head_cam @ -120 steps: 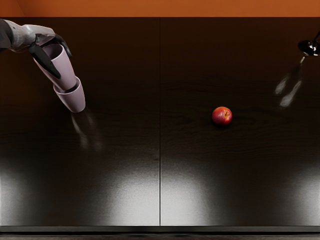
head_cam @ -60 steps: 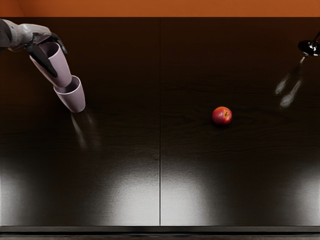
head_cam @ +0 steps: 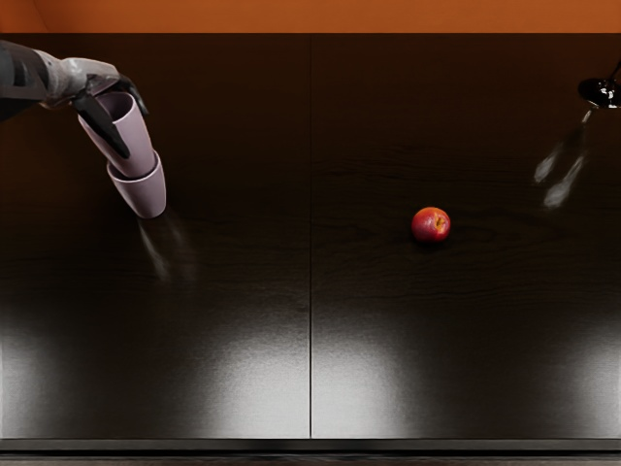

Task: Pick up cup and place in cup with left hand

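Pick-up done; my left hand (head_cam: 91, 77) grips the upper cup (head_cam: 139, 142), base apparently just inside the lower cup (head_cam: 144, 197); seating, release remain.

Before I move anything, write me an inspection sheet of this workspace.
Surface: dark table, a seam down its middle, glare towards the near edge.
Job's things: upper cup, tilted, its lower end seemingly inside the mouth of the lower cup; not released.
Clutter: red fruit, right of the seam; glossy dark round piece, cut off by the picture's right edge, identity unclear.
Grippers: left hand closed on the upper cup; right hand not in view.
Cables: nothing seen.
Surroundings: plain orange band beyond the table's far edge.
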